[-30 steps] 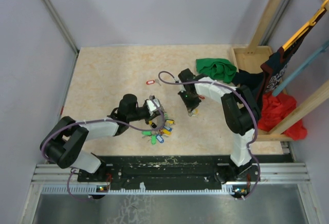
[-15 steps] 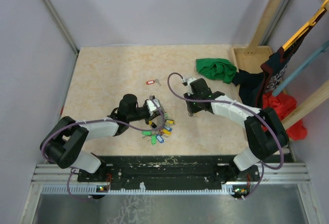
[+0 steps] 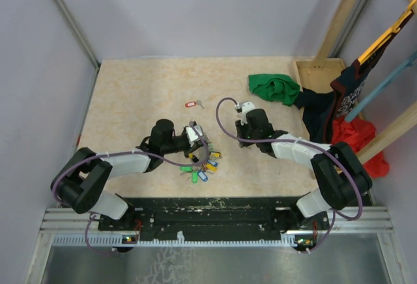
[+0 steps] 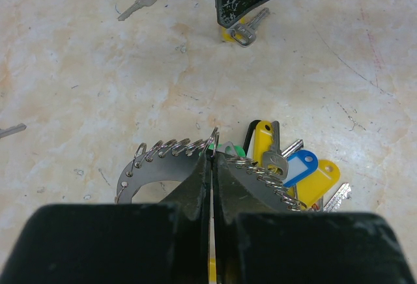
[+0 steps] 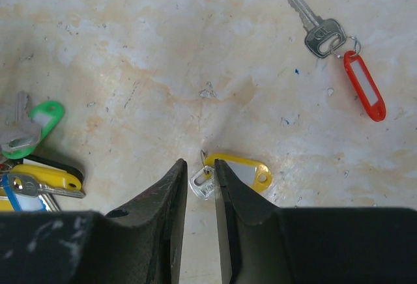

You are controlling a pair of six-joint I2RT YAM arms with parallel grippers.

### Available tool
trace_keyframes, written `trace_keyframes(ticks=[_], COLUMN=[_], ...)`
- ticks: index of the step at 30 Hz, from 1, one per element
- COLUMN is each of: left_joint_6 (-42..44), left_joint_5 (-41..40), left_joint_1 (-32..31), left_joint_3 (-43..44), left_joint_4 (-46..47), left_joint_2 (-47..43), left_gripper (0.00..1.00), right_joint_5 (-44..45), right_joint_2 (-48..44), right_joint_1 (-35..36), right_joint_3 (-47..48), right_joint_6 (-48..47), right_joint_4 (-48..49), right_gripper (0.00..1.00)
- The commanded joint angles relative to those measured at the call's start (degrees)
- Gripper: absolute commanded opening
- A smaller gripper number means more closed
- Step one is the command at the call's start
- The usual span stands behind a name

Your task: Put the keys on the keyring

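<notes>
The keyring (image 4: 140,176) is a grey ring strung with small loops, with keys and yellow, blue and green tags (image 4: 296,167) hanging from it. My left gripper (image 4: 213,142) is shut on its top edge; in the top view the left gripper (image 3: 199,137) has the bunch (image 3: 201,163) below it. My right gripper (image 5: 201,167) is low over the table, its jaws a narrow gap apart. A silver key head (image 5: 203,183) with a yellow tag (image 5: 238,172) lies between them, apart from the left finger. The key's blade is hidden. In the top view the right gripper (image 3: 242,129) is right of the bunch.
A key with a red oblong tag (image 5: 363,85) lies farther back, also in the top view (image 3: 190,104). Another loose key (image 4: 10,129) lies at the left edge. A green cloth (image 3: 273,87), a wooden tray (image 3: 319,74) and hanging clothes (image 3: 345,98) are at the right.
The right arm has moved and its gripper has risen a little over the yellow-tagged key. The left gripper has not moved and still holds the keyring.
</notes>
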Motion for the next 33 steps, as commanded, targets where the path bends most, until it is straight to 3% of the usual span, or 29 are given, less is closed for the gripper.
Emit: trace_keyframes(ticks=[1, 33], left_joint_6=[-0.33, -0.44], left_joint_5=[1.41, 1.4], left_joint_1=[-0.22, -0.22], left_joint_3=[1.42, 1.59], left_joint_4=[0.82, 0.66], left_joint_2=[0.17, 0.52], left_gripper=[0.0, 0.0], right_joint_5=[0.98, 1.91], right_joint_2=[0.15, 4.59], right_joint_1=[0.96, 1.58], right_joint_3=[-0.33, 1.22], right_joint_6=[0.82, 1.41], right_joint_4=[5.36, 1.26], right_gripper=[0.22, 0.13])
